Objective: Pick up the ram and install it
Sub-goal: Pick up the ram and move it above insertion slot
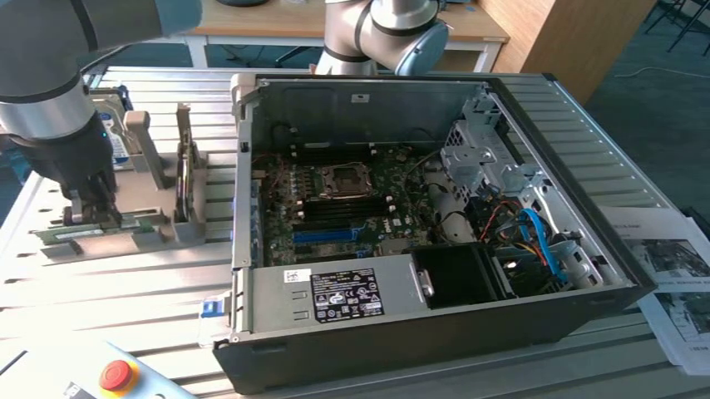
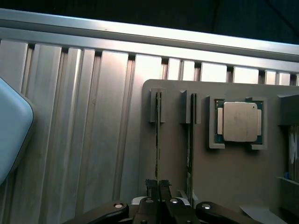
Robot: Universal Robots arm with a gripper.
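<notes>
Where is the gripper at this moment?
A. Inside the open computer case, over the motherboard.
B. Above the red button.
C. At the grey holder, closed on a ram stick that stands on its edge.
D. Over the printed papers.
C: in the wrist view the gripper pinches the thin edge of the ram, which stands in a slot of the grey holder.

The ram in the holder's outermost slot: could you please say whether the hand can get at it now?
Probably yes: the hand is at that ram, fingers shut on its edge, nothing between; the neighbouring stick stands apart in its own slot.
</notes>
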